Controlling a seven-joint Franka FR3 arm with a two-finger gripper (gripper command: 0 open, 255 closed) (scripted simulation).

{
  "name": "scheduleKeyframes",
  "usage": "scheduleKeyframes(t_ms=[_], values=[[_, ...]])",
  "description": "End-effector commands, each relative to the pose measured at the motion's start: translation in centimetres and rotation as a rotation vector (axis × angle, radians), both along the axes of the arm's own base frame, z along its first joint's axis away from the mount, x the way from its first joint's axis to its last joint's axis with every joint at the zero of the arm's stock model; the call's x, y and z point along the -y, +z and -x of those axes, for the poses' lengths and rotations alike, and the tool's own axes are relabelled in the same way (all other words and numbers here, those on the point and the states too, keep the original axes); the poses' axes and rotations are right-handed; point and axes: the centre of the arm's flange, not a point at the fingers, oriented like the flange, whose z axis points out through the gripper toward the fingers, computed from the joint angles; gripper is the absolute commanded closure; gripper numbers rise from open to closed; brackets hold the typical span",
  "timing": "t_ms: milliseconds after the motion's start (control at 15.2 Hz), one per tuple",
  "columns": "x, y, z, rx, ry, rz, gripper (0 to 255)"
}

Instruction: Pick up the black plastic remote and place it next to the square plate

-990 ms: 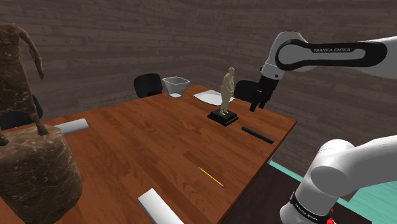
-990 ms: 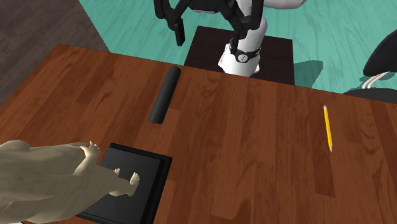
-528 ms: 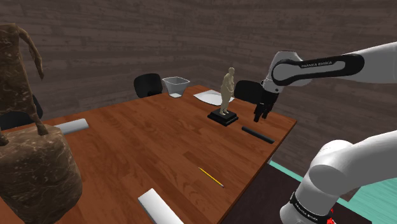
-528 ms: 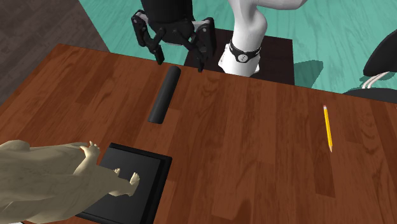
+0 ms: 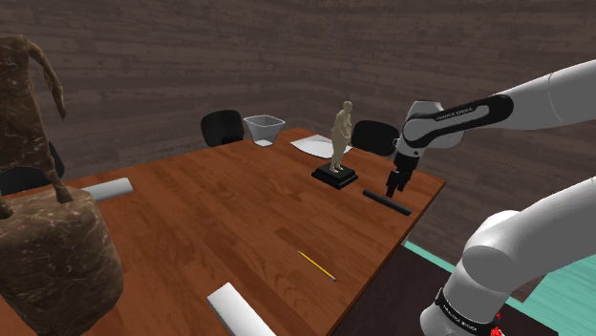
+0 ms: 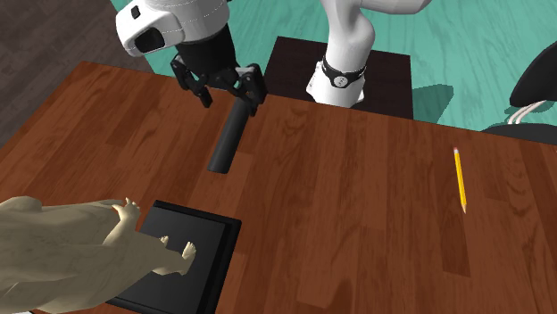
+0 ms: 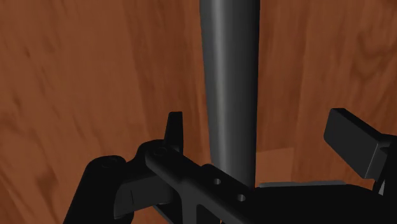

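So, gripper (image 6: 229,98) open, astride remote (image 6: 228,138) (w/o contact)

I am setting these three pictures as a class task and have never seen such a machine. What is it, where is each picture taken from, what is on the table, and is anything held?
These are simulator renders of one white robot arm with a black two-finger gripper. The shoulder view looks from beside the arm's stand. The second exterior view faces the arm across the wooden table. The wrist view looks along the fingers. On the table are a long dark remote, a yellow pencil and a pale figurine on a black base. Nothing is held: the open fingers stand either side of the remote's end.
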Motion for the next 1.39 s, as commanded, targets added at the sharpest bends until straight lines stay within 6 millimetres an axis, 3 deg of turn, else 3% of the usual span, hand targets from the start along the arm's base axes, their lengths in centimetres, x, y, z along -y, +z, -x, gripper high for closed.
scheduleKeyframes(t_ms=[0,396,858,924,1320], values=[[0.4,-1.2,0.1,-0.002,0.001,0.000,0],[0.2,-4.2,0.1,-0.002,0.001,0.000,0],[0.2,-4.2,0.1,-0.002,0.001,0.000,0],[0.2,-4.2,0.1,-0.002,0.001,0.000,255],[0.2,-4.2,0.1,-0.002,0.001,0.000,255]])
